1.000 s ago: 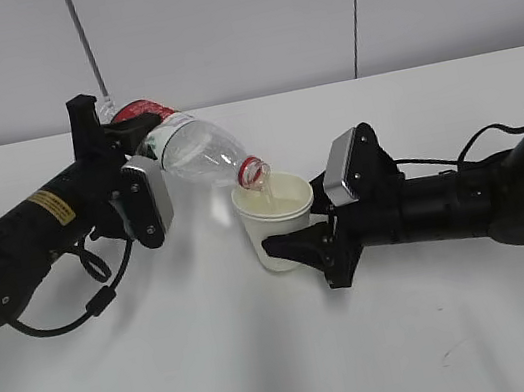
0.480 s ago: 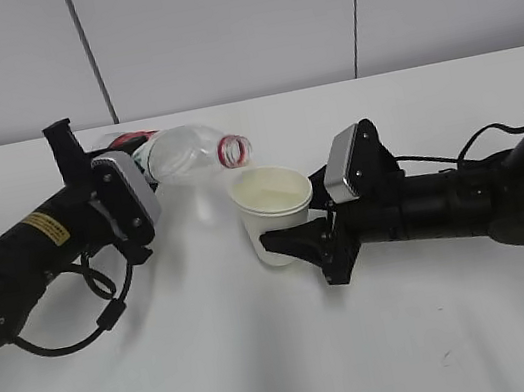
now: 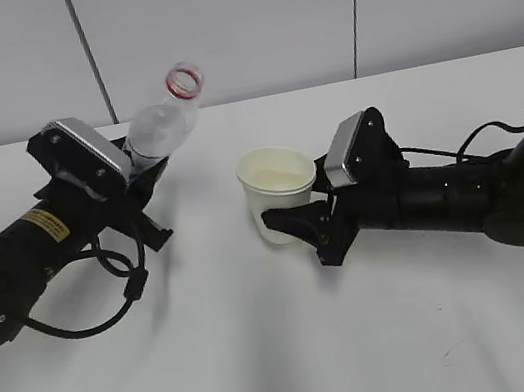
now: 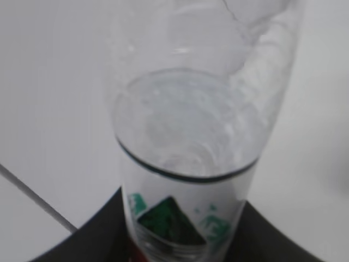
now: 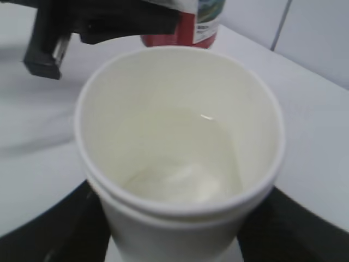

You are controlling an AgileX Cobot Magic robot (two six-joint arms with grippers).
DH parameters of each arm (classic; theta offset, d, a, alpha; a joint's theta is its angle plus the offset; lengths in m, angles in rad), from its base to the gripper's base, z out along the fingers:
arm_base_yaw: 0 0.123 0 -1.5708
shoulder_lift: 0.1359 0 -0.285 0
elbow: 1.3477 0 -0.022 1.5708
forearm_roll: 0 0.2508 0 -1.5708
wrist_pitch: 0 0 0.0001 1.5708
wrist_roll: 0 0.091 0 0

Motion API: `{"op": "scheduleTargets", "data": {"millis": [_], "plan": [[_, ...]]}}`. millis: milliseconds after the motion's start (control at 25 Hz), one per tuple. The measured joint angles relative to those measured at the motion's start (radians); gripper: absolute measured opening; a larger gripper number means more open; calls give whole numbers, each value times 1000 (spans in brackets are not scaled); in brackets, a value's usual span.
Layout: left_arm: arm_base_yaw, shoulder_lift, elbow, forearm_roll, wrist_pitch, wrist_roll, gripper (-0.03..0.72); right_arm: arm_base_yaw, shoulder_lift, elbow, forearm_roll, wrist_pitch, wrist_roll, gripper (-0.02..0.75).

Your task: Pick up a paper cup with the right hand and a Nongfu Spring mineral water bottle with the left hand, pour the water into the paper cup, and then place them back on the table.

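Pouring looks done; setting both things down comes next. Bottle point(image 3: 160, 123) clenched low on its body in left gripper point(image 3: 131, 173), tilted neck-up over left side of table point(image 3: 290, 353), some water point(image 4: 188, 123) left inside. Cup point(image 3: 277, 193) grasped by right gripper point(image 3: 297, 222) near table centre, upright, partly filled. To finish well: bring bottle fully upright, lower both straight down, keep cup level, release only once bases sit flat.

white table point(image 3: 270, 357), black cables point(image 3: 82, 324) resting
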Motion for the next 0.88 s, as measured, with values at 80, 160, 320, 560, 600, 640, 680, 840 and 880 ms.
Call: {"op": "scheduleTargets", "data": {"millis": [80, 160, 320, 560, 600, 640, 680, 840, 880], "plan": [[0, -6, 0, -1, 0, -130, 279, 0, 0, 0, 64, -2, -2, 466], [0, -8, 0, -1, 0, -252, 279, 0, 0, 0, 135, -1, -7, 465], [0, -8, 15, 1, 0, -415, 279, 0, 0, 0, 263, -1, -59, 465], [0, -9, 66, 60, 0, -570, 279, 0, 0, 0, 495, -1, -107, 465], [0, -9, 78, 81, 0, -574, 279, 0, 0, 0, 527, -1, -123, 465], [0, -9, 90, 103, 0, -577, 279, 0, 0, 0, 562, -1, -149, 465], [-1, -9, 99, 121, 0, -579, 279, 0, 0, 0, 586, -1, -164, 465], [-1, -12, 125, 180, -8, -581, 279, 0, 0, 0, 659, -1, -203, 465], [-1, -12, 128, 191, -10, -581, 279, 0, 0, 0, 675, 0, -207, 465]]}}
